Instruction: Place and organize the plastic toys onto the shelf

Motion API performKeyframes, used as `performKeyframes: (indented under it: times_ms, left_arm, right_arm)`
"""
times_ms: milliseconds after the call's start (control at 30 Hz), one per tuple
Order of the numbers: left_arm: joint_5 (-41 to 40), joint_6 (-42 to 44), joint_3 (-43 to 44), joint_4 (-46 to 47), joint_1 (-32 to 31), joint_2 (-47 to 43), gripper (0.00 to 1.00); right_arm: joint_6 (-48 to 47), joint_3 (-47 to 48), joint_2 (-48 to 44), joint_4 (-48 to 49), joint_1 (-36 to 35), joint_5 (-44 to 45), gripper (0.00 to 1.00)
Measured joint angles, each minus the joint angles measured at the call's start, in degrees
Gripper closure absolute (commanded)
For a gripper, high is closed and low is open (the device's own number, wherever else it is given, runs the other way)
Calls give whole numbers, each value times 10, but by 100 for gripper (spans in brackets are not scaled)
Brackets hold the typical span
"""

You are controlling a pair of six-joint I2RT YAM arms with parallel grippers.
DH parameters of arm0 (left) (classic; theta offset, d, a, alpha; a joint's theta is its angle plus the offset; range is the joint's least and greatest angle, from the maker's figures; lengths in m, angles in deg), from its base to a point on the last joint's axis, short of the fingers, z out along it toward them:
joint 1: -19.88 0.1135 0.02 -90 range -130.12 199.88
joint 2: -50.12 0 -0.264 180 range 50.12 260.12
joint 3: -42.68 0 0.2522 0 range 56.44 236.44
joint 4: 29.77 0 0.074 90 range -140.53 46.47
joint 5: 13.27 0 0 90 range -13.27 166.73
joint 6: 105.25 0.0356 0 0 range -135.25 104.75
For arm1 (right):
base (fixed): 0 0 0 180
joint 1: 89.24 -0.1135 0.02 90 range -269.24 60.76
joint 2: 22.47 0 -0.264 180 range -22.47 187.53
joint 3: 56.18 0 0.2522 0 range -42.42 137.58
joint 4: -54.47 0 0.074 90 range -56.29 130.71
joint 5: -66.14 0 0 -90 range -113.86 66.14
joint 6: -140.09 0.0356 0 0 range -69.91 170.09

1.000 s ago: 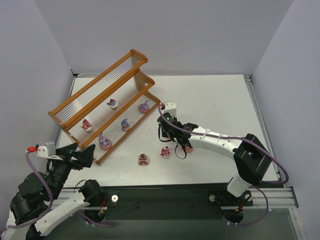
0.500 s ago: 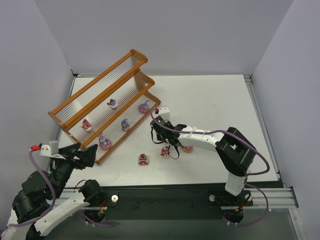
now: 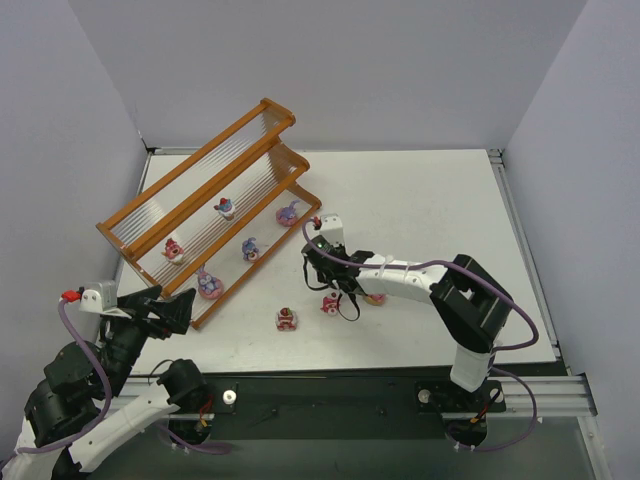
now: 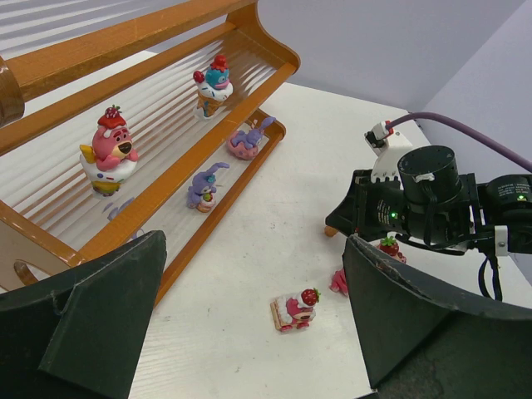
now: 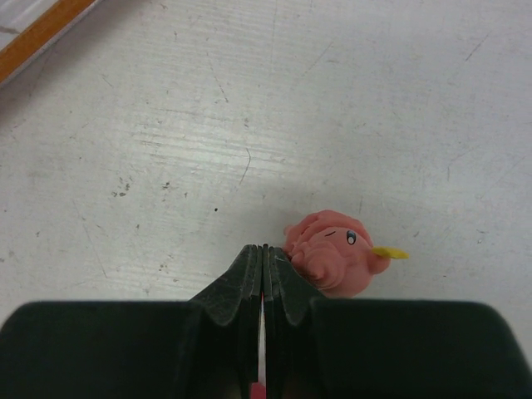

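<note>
The shelf (image 3: 196, 200) stands at the far left with several toys on its tiers, among them a pink bear (image 4: 108, 154), an ice-cream cup (image 4: 214, 83) and a purple bunny (image 4: 204, 187). A strawberry cake toy (image 3: 286, 319) (image 4: 295, 309) and a red toy (image 3: 331, 304) lie on the table. My right gripper (image 3: 318, 272) (image 5: 263, 249) is shut and empty, tips down at the table. A pink toy (image 5: 337, 253) lies against its right finger. My left gripper (image 3: 165, 310) (image 4: 249, 332) is open and empty, high at the near left, facing the cake toy.
Another pink toy (image 3: 375, 296) lies partly under my right forearm. The shelf's near end post (image 3: 312, 205) is close to the left of my right wrist. The white table (image 3: 440, 210) runs on to the right, with walls on three sides.
My right arm lowered its gripper toward the table over the last second. My left arm shifted slightly down.
</note>
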Motion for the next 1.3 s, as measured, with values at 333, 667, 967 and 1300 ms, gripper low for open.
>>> performKeyframes:
  times_ms: [333,667,967,1300]
  left_arm:
    - [1,0,0,0,0,0,3]
    - [2,0,0,0,0,0,3]
    - [5,0,0,0,0,0,3]
    - [6,0,0,2,0,0,3]
  right_arm:
    - [10,-30,-9,-9,0,21,100]
    - [23,-55,-37,-16,7,43,100]
    - [91,-67,-88,-59,29,78,48]
    - [259,-46,-102,-161,126,99,32]
